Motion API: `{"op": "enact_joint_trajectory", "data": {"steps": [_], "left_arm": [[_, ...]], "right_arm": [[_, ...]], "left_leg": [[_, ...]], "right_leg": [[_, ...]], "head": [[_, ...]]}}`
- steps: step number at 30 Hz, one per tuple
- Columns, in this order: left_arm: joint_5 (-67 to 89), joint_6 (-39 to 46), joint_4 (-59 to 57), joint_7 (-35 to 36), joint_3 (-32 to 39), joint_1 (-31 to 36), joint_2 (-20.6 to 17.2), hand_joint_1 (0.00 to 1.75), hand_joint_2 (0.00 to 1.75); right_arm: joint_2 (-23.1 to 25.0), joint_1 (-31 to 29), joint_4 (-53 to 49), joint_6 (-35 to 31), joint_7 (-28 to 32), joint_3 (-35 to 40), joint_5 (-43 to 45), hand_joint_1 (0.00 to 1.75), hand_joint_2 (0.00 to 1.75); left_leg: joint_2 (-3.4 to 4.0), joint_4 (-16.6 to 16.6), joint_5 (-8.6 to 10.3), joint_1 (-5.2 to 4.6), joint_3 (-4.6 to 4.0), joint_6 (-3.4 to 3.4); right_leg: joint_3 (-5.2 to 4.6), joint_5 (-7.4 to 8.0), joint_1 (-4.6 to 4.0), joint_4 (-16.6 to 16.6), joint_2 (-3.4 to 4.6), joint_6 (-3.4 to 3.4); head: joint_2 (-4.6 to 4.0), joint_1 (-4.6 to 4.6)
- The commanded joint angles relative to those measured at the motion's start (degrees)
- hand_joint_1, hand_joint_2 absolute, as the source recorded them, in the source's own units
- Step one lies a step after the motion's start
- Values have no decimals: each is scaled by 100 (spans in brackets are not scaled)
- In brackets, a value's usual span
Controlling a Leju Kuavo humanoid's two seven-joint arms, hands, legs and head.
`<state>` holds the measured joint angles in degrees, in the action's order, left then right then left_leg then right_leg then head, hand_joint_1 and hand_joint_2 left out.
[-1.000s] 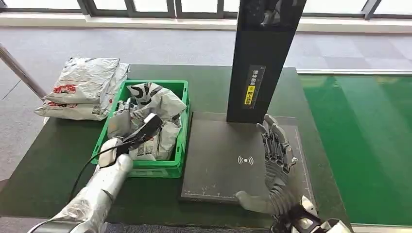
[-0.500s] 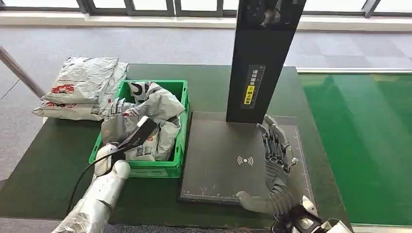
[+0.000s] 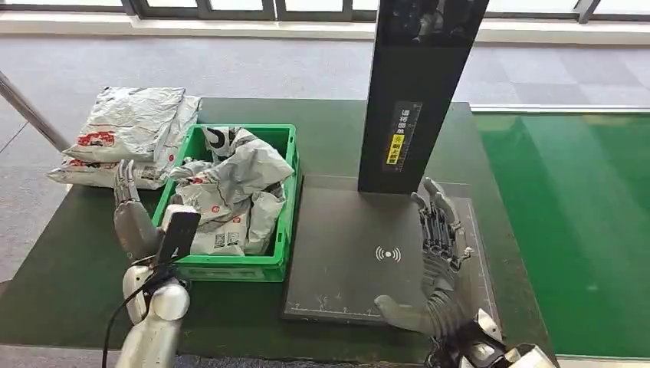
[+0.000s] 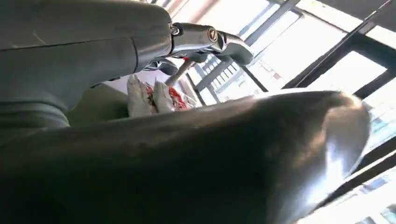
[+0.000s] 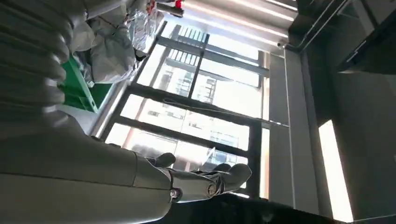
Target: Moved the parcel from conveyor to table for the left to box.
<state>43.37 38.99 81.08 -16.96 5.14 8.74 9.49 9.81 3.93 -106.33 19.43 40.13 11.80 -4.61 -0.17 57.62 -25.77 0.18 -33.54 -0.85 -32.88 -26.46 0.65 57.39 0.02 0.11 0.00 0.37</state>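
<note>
parcel (image 3: pixel 244 170) in green box (image 3: pixel 285 201), left robot hand (image 3: pixel 132 215) empty beside it

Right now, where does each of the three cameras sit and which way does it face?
Head view: high on the body, looking down at the green crate, scanner pad, left robot hand and right robot hand.
Left wrist view: behind the left robot hand, angled up toward windows; the grey cover looms close.
Right wrist view: behind the right robot hand, facing windows.
Shared: head and right wrist views both show the crate and its silver parcels.
</note>
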Motion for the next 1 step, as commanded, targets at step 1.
{"op": "enact_joint_trajectory", "data": {"steps": [1], "left_arm": [[-161, -51, 297, -65, -206, -100, -6, 0, 0]], "right_arm": [[-203, -150, 275, -44, -13, 210, 15, 0, 175]], "left_leg": [[6, -12, 5, 6, 4, 1]], "right_leg": [[6, 9, -7, -17, 3, -1]], "head": [[0, 0]]}}
